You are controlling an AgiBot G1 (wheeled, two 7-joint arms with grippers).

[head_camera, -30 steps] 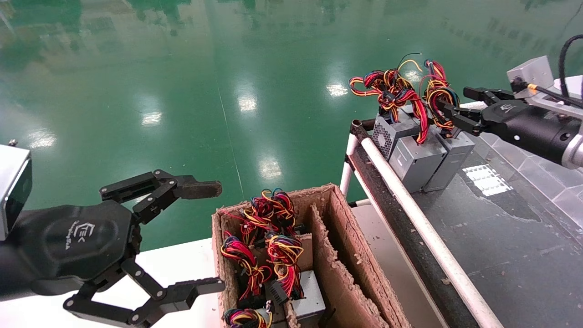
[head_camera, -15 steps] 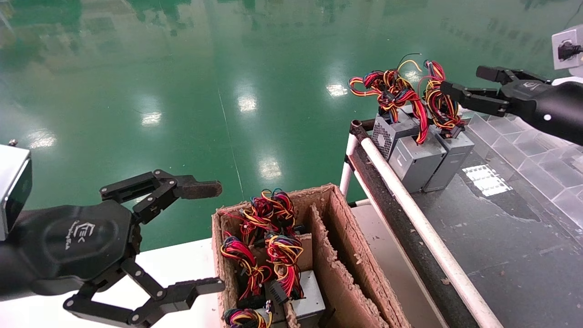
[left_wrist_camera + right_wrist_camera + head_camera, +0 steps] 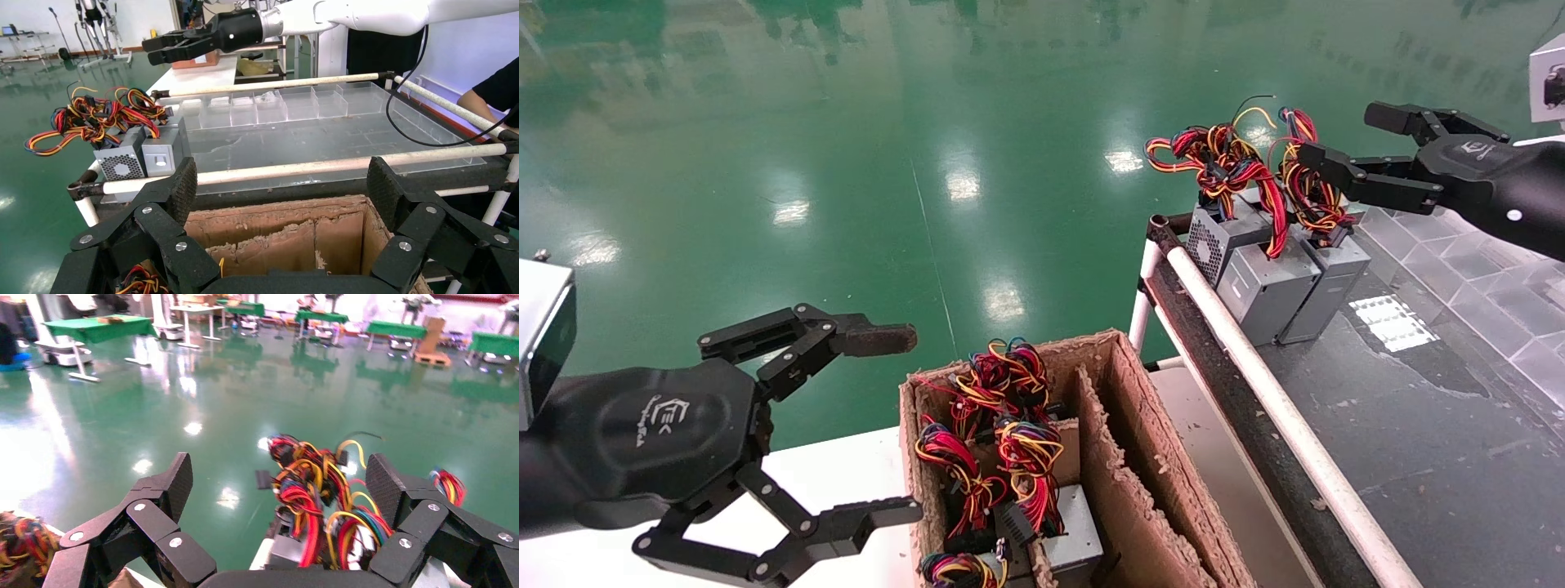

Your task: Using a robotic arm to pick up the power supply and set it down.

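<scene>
Three grey boxes: sitting in a row at the far end of the dark table (image 3: 1418, 408) in the head view, close to its white rail (image 3: 1254, 367).
Power supply (image 3: 1328, 278): resting on the right of that row, touching the middle box (image 3: 1267, 290); its wire bundle (image 3: 1307, 184) is sticking up.
Vented box (image 3: 1214, 237): standing on the left of the row, nearest the table's end.
Right gripper (image 3: 1344, 143): hanging in the air beside the wire tops, fingers spread wide, gripping nothing.
Left gripper (image 3: 895, 425): waiting high by the cardboard box (image 3: 1124, 392), fingers spread wide, gripping nothing.
Cardboard box: holding at least five wire bundles in its left part; its right part is showing bare walls.
Left wrist view: two finger pads (image 3: 183, 187) are framing the cardboard box top; only two grey boxes (image 3: 144, 156) are showing here; the right gripper (image 3: 160, 49) is floating above them.
Right wrist view: two spread fingers (image 3: 174, 484) are sitting either side of the wires (image 3: 312, 490), not touching them; green floor (image 3: 153, 404) is lying wide beyond.
</scene>
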